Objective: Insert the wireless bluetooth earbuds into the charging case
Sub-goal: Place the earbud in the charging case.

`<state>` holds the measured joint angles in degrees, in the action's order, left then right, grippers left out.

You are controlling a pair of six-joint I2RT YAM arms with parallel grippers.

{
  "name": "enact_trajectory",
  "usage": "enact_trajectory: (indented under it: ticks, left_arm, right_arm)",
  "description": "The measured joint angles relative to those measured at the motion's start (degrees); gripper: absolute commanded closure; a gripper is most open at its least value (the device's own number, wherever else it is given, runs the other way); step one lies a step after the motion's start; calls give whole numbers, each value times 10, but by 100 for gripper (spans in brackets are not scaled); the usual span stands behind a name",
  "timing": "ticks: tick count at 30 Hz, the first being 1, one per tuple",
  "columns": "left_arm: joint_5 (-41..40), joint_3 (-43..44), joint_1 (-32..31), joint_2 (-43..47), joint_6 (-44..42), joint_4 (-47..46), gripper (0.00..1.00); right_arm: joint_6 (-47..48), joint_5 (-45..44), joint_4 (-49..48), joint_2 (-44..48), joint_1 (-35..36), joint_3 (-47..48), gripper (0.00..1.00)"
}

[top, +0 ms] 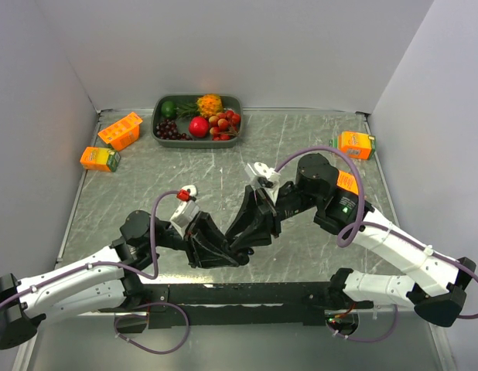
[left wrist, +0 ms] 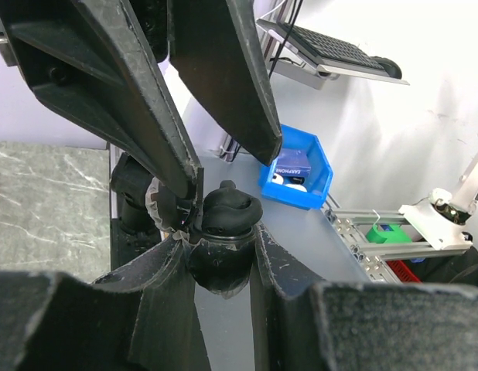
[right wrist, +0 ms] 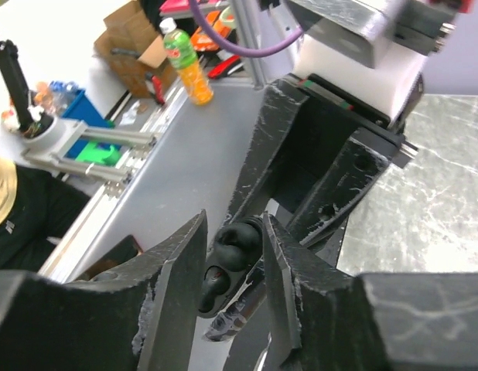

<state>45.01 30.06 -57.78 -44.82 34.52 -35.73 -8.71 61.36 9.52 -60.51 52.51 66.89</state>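
- Earbud (left wrist: pixel 233 210), glossy black and rounded, sits at the mouth of the dark charging case (left wrist: pixel 218 272). Both are held over the middle of the bench (top: pixel 316 162), where the two arms meet.
- The left end effector (left wrist: pixel 220 251) is closed on the charging case. In the left wrist view its two fingers press against the case's left and right sides.
- The right end effector (right wrist: pixel 233 232) meets the earbud from the opposite side. In the right wrist view its fingers stand close on either side of the bud. I cannot tell whether they pinch it or stand just clear of it.
- In the left wrist view, one right fingertip touches near the rim of the case just beside the bud. The other ends above and to the right of it.
- A small red spot (right wrist: pixel 213 272) shows on the dark body just below the bud in the right wrist view.
- In the top view the two end effectors partly hide the earbud and the case.
- At the far edge of the bench lies a grey-green tray (top: pixel 157 116) of fruit, with dark grapes (top: pixel 169 130) in its near left corner.
- Two orange cartons (top: pixel 119 130) (top: pixel 100 158) lie to the left of the tray, and a third (top: pixel 355 144) lies well apart near the far right corner.
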Motion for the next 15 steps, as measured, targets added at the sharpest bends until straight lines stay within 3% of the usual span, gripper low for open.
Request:
enact_trajectory:
  ticks: [15]
  left_arm:
    - [-31, 0, -2, 46, -40, 13, 99]
  right_arm:
    - [10, -123, 60, 36, -7, 35, 48]
